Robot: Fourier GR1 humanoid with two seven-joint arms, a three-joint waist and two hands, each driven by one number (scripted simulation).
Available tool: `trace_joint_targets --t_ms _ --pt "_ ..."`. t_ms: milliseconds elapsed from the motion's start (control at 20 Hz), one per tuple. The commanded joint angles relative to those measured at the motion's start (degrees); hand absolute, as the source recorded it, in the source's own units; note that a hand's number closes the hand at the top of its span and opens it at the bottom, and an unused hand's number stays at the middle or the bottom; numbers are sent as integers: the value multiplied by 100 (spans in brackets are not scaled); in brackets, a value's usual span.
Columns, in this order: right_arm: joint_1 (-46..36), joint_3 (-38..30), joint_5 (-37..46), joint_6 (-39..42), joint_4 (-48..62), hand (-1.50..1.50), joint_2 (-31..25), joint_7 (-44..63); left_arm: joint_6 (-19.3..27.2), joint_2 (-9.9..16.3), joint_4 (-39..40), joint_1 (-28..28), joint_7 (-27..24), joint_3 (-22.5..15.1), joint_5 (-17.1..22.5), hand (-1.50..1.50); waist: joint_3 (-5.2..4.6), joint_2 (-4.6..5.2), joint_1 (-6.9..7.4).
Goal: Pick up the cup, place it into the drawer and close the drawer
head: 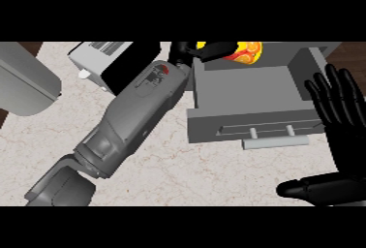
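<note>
my left hand [202, 50] is clamped on the cup [243, 51] over the open drawer [247, 92]. right hand [340, 121] rests open. release and closing are left.

Cup [243, 52]: yellow with red-orange pattern, at twelve o'clock, over the drawer's far end; mostly hidden, so its tilt is unclear.
Drawer [247, 89]: grey, pulled open, bar handle on its front facing six o'clock, at about two o'clock.
</note>
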Motion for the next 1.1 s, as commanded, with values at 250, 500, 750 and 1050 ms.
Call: trace_joint_targets --t_ms 250,500,750,1050 --pt "-300 32 -142 -38 -198 -150 -105 485 323 -1 441 -372 319 -936 317 150 2 15 -194" --pt "-433 103 -57 50 258 -150 31 -32 741 -1 493 -389 405 -1422 350 -150 9 79 -313" --pt "-400 -29 -384 56 -72 -150 -18 227 503 -1 388 -134 -149 -1290 730 -150 0 66 -251" --pt "-455 -148 -711 111 -26 -150 -52 348 289 -1 -94 -299 -420 -1056 1332 -150 -4 2 -75"
